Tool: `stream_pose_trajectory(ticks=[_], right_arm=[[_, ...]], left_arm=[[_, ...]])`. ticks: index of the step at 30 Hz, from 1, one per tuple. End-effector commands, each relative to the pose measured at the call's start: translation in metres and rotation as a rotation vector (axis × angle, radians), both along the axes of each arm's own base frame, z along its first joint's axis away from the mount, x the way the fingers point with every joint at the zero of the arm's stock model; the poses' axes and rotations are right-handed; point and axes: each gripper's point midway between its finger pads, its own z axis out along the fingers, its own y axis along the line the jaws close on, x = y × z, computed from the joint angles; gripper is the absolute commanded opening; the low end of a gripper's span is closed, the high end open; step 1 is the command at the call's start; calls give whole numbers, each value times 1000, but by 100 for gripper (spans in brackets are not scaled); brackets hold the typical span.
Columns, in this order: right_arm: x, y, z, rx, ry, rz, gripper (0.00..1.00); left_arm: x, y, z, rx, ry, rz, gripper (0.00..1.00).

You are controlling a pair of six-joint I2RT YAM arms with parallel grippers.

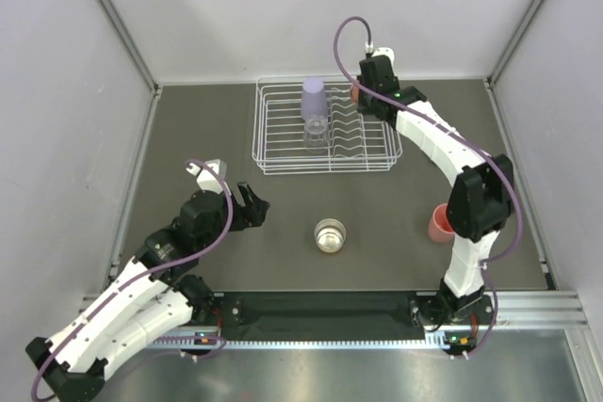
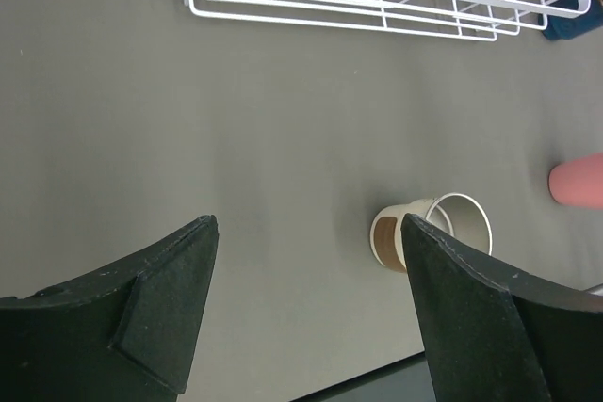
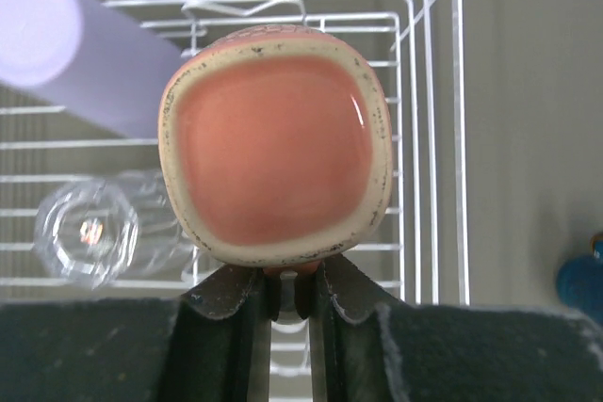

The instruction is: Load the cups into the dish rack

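Right gripper (image 3: 287, 294) sits closest to the right wrist lens, fingers pressed together on what looks like the handle of the salmon-pink mug (image 3: 278, 157). The mug's base faces straight up at the lens, long axis vertical, over the dish rack (image 3: 459, 91). The danger, I'd say, is that a handle-only pinch lets it swing, and a sloppy release could knock the lavender tumbler (image 3: 85, 54) or the clear glass (image 3: 85, 228) just beside it.

Over to the left wrist: left gripper (image 2: 309, 233) is spread wide and empty, with the steel cup (image 2: 438, 233) just past its right finger. That slick wall could skid off if one finger lands first.

From the top, the mug hangs at the rack's far right corner. The steel cup stands mouth-up mid-table (image 1: 188, 138), near the near edge.
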Motion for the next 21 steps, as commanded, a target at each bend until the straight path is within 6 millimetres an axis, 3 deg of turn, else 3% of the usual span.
stream_pose_trajectory(ticks=[1, 2, 4, 8, 15, 21], right_arm=[[41, -9, 51, 33, -168, -49, 0], [46, -8, 41, 25, -154, -51, 0], [56, -12, 44, 18, -166, -61, 0], [72, -19, 20, -13, -134, -78, 0], [87, -29, -10, -27, -94, -88, 0], [96, -32, -36, -39, -66, -89, 0]], left_arm=[[6, -3, 21, 8, -97, -35, 83], [7, -2, 23, 14, -105, -34, 83], [7, -1, 20, 28, -101, -39, 82], [5, -4, 13, 25, -87, -54, 81], [-1, -2, 7, -43, -57, -13, 80], [-7, -9, -10, -130, 0, -6, 79]])
